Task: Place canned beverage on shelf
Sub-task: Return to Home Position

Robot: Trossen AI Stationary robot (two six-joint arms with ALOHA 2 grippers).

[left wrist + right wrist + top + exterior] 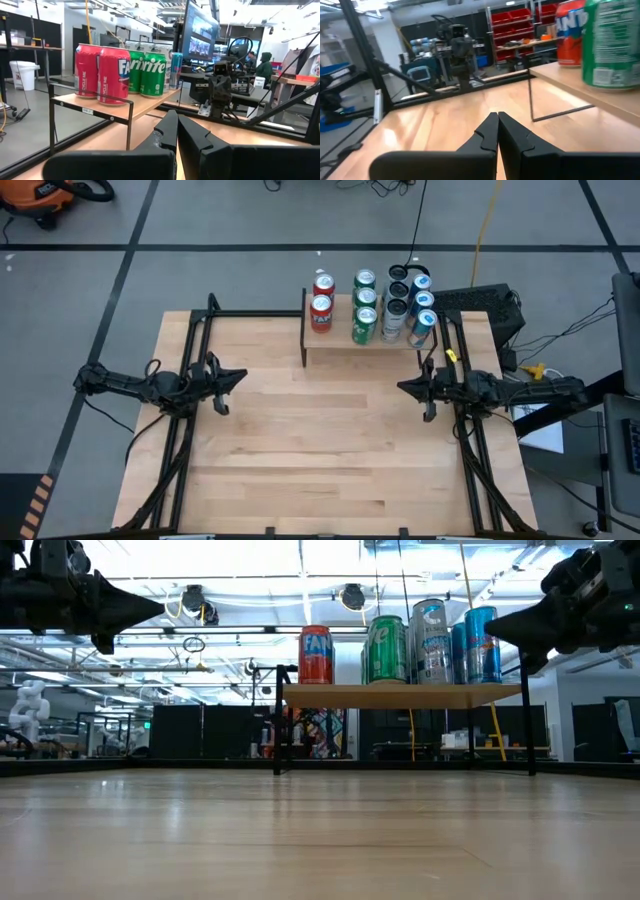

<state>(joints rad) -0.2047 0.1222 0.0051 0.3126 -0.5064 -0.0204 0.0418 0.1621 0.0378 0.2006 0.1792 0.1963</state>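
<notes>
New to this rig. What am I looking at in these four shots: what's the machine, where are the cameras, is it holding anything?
It is a robot with two dark arms at a wooden table. One picture looks straight down from above. One looks level across from table height. The other two come from a camera on each wrist, looking past that arm's own fingers. The left gripper hangs over the table's left side and the right gripper over its right. Both are shut and hold nothing. At the far edge stands a small shelf carrying upright cans in rows: red cans, green cans, then silver and blue cans.
</notes>
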